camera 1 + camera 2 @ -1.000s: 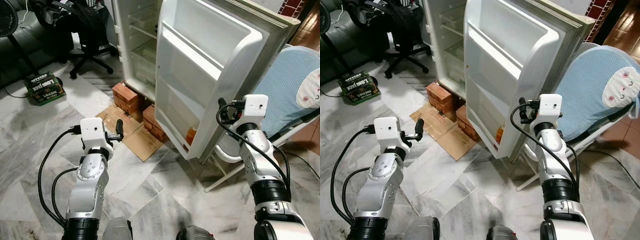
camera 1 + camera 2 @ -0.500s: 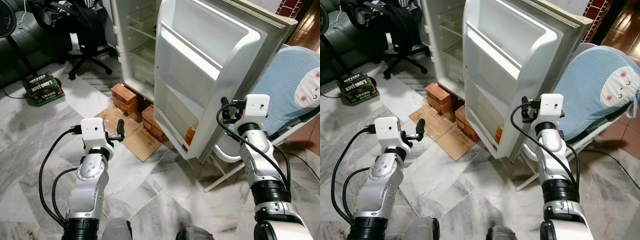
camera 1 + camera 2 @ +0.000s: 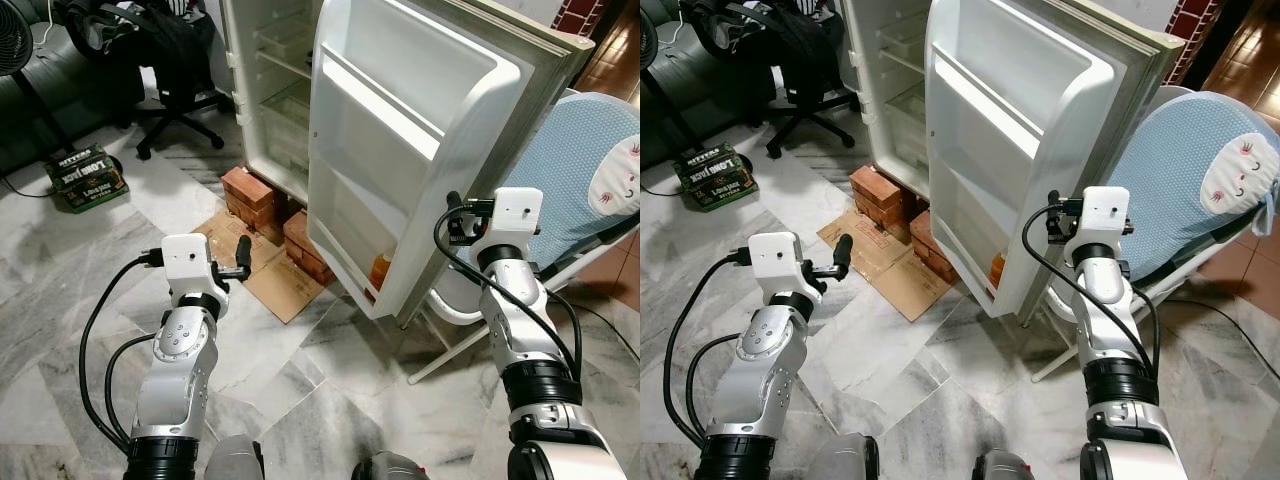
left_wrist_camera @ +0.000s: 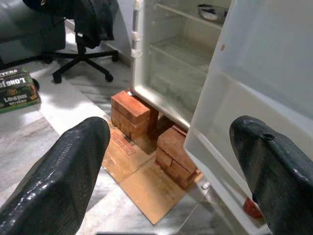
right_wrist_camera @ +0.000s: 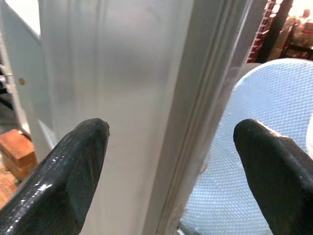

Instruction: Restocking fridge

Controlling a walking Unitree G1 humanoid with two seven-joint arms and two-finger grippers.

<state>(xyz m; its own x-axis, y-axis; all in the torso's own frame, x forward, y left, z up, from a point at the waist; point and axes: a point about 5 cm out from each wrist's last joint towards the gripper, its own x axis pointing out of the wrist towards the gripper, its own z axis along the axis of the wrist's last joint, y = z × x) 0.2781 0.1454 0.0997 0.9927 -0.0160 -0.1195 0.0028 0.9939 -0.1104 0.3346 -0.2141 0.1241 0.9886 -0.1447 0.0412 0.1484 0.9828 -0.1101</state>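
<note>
Marble floor tiles [image 3: 330,400] are seen underfoot, and nearest the camera both silver arms are raised. The left gripper [image 4: 166,161] is held with its 2 fingers spread wide and nothing between them, aimed at the fridge's base; the right gripper [image 5: 171,161] is likewise spread wide and empty, with the outer edge of the fridge door [image 3: 400,170] lying beyond its fingertips, though contact cannot be confirmed. Just beyond, a flattened cardboard sheet [image 3: 275,275] and 2 stacks of red bricks [image 3: 250,195] are seen under the fridge [image 3: 280,90], which stands open with clear shelves that look almost bare. An orange bottle [image 3: 381,272] is seen in the lowest door rack. Behind the door a blue ironing board [image 3: 580,170] is propped, and farther to the left an office chair [image 3: 175,60] and a green box [image 3: 88,177] are placed. No item to stock is held, so the step in hand is judged to be door handling; next, the door would need swinging wider or goods fetching.
</note>
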